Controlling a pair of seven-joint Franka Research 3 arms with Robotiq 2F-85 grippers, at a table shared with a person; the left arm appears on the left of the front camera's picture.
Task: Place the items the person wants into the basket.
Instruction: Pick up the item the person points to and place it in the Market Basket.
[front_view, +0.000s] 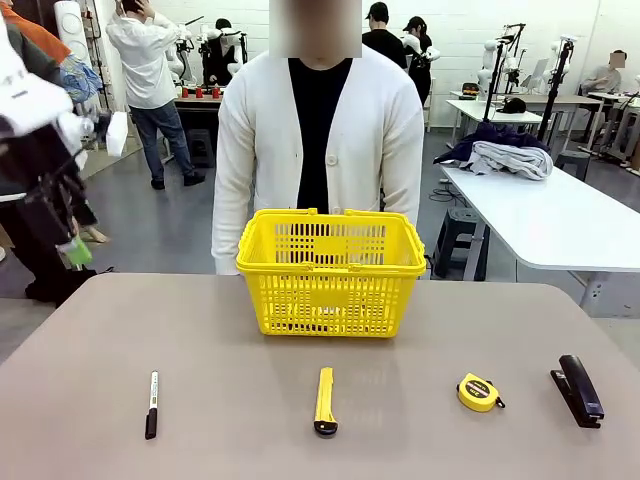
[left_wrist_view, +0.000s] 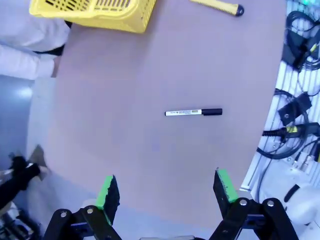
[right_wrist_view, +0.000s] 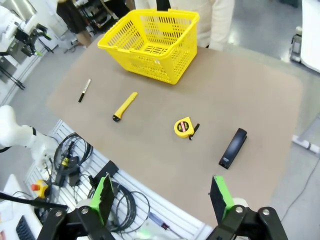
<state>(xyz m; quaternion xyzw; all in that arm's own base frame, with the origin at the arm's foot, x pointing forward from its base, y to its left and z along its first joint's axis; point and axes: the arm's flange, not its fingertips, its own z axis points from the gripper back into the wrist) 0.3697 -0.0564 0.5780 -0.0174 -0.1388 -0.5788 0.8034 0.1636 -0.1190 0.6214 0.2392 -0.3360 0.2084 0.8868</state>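
The yellow lattice basket (front_view: 330, 270) stands mid-table in front of the person (front_view: 318, 130) in a white cardigan. A black marker with a white band (front_view: 152, 404) lies near the front left, and a slim yellow utility knife (front_view: 325, 401) lies front centre. My left gripper (front_view: 70, 245) hangs high off the table's left edge. In its wrist view it (left_wrist_view: 167, 190) is open and empty above the marker (left_wrist_view: 194, 112), with the basket (left_wrist_view: 95, 12) and knife (left_wrist_view: 217, 6) at the top. My right gripper (right_wrist_view: 161, 195) is open, high over the near edge, looking at the basket (right_wrist_view: 150, 42), marker (right_wrist_view: 85, 90) and knife (right_wrist_view: 125, 106).
A round yellow tape measure (front_view: 478, 392) and a black stapler (front_view: 578, 390) lie at the front right, also seen as the tape measure (right_wrist_view: 184, 127) and the stapler (right_wrist_view: 233, 148). Cables (right_wrist_view: 75, 155) hang below the near table edge. A white table (front_view: 560, 215) stands beyond on the right.
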